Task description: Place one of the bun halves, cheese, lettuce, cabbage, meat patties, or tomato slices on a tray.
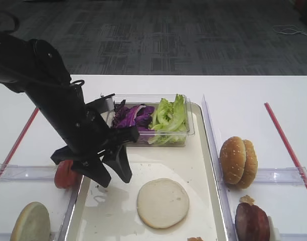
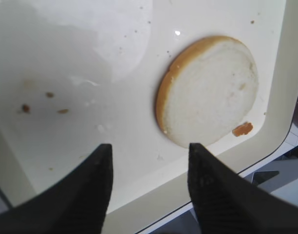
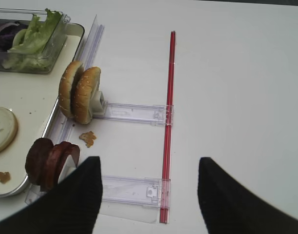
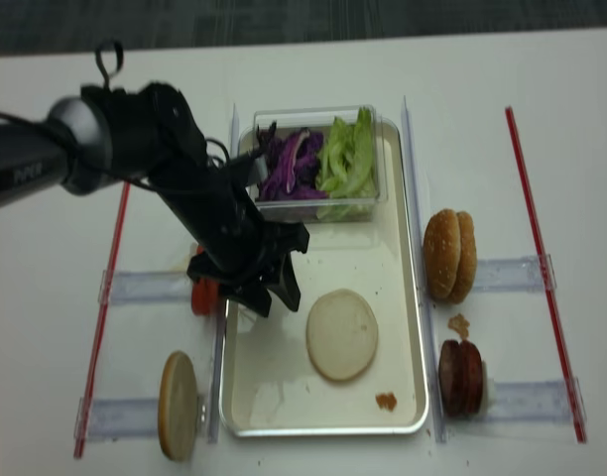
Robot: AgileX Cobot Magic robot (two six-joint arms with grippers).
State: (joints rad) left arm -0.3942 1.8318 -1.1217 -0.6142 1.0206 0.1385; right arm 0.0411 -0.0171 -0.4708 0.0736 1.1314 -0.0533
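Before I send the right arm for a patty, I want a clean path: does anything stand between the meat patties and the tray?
A clear upright plastic divider does. The meat patties stand on edge just outside the tray rim, and the right gripper hangs open nearby. A bun half already lies on the tray.

Even, bright overhead light, shadows soft. Tray (image 2: 66, 63) shows a glare spot and pale sheen just ahead of the left gripper (image 2: 149, 180), whose fingers (image 2: 90, 195) are near-black, blurred, detail lost. Realsense high view softer, slightly hazy; other views sharper.
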